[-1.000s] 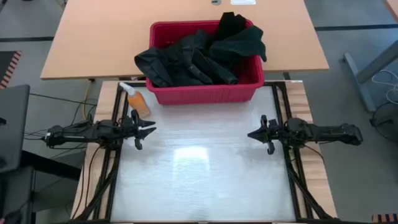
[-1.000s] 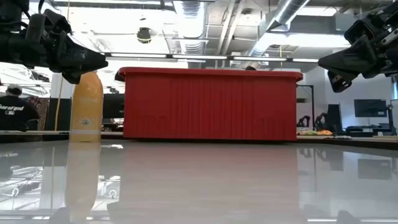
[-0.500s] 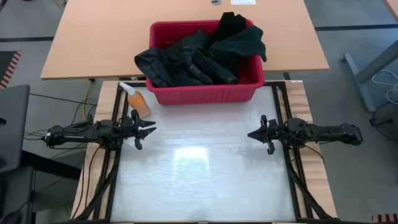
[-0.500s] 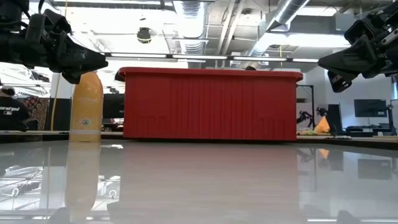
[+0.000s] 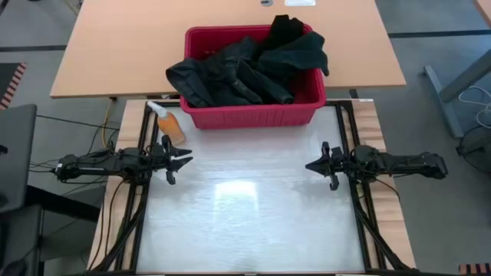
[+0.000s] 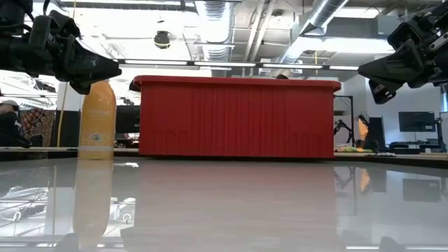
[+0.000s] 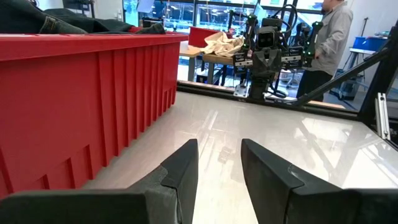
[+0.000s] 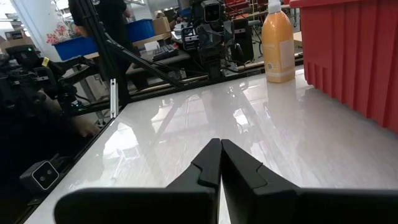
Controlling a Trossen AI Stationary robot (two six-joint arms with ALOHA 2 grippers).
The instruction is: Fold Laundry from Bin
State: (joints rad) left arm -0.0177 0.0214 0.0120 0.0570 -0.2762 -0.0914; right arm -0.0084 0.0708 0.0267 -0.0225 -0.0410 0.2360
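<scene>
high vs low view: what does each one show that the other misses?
Only the high view shows the laundry heaped in the bin, spilling over its rim, and both arms reaching in from the table's sides. Only the low view shows the room behind the table and the bin's full slotted wall. Both show the bin, the orange bottle beside it, and the left gripper and right gripper hanging above the white table, holding nothing.

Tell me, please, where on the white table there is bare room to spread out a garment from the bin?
The widest free patch is the white table between the left pincer and right pincer, in front of the bin. It is crowded at the rear: the bin brims with laundry, and the orange bottle stands beside its left corner.
</scene>
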